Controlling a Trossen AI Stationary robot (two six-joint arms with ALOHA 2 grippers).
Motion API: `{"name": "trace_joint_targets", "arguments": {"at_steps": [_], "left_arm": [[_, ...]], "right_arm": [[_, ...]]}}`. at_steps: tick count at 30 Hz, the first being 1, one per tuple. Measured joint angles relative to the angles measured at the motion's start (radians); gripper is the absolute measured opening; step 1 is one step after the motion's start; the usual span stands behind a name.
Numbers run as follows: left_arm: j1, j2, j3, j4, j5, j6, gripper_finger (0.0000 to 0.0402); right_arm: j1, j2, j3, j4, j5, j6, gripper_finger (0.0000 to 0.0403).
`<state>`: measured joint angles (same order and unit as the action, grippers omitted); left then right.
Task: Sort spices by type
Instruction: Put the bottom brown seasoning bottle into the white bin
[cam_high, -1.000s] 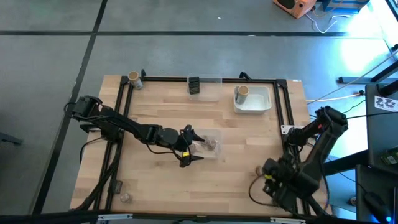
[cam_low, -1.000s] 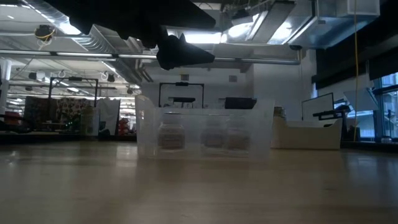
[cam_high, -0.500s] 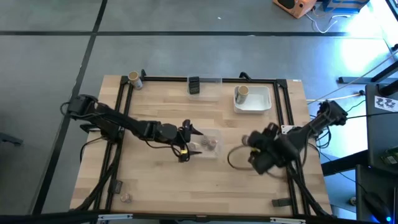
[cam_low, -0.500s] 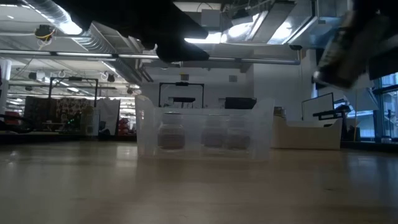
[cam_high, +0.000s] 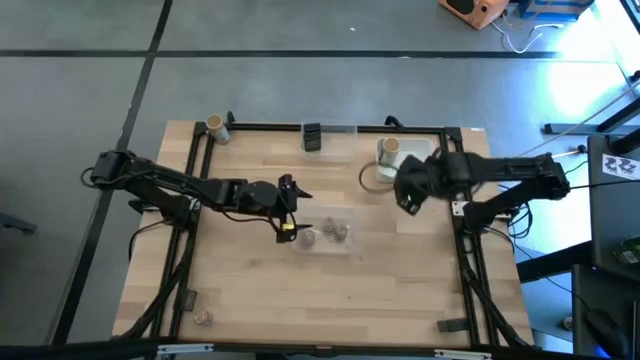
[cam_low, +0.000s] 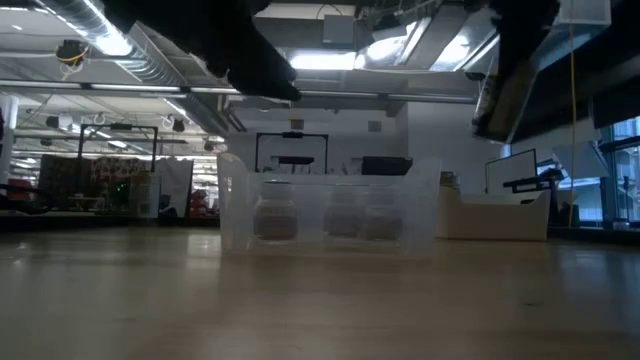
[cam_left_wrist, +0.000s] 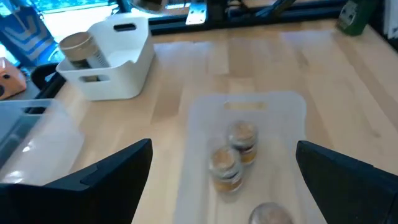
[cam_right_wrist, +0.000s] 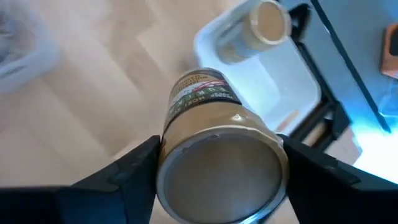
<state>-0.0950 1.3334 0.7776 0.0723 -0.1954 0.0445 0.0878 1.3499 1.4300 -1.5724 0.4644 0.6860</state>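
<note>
Sorting is running partway. Counter (cam_high: 250, 270) is carrying a white tray (cam_high: 418, 168) at the back w/ one tan-topped jar (cam_high: 388, 149) inside. Clear bin (cam_high: 345, 245) at centre is holding approx. three small grey-brown jars (cam_high: 339, 232).

Right tool (cam_right_wrist: 217, 171) is gripping another tan-topped jar (cam_right_wrist: 219, 146), hovering beside the tray. Left tool (cam_high: 287, 208), fingers spread, empty, is hanging by the bin.

Still unsorted: stray tan jar (cam_high: 214, 125) at back-left corner, small jar (cam_high: 203, 317) at front-left. Dark boxy container (cam_high: 312, 137) is prob. sitting in a back bin.

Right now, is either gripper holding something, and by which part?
The right gripper holds a tan-topped spice jar by its sides near the top end. The left gripper is open and empty.
</note>
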Motion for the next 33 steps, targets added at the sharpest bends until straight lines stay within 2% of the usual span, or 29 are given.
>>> {"name": "trace_joint_targets", "arguments": {"at_steps": [10,21,28,33], "left_arm": [[0.054,-0.013,0.000,-0.109,-0.058,0.027,0.0379],[0.130,-0.013,0.000,-0.177,-0.083,0.047,0.0379],[0.172,-0.013,0.000,-0.191,-0.085,0.075,0.0379],[0.196,-0.013,0.000,-0.198,-0.086,0.089,0.0379]], "right_arm": [[-0.340,0.001,-0.022,0.072,-0.015,-0.300,0.0279],[-0.678,0.002,-0.147,0.293,-0.208,-0.590,0.0279],[-0.801,0.031,-0.231,0.411,-0.303,-0.672,0.0279],[-0.833,0.065,-0.269,0.473,-0.309,-0.695,0.0279]]}}
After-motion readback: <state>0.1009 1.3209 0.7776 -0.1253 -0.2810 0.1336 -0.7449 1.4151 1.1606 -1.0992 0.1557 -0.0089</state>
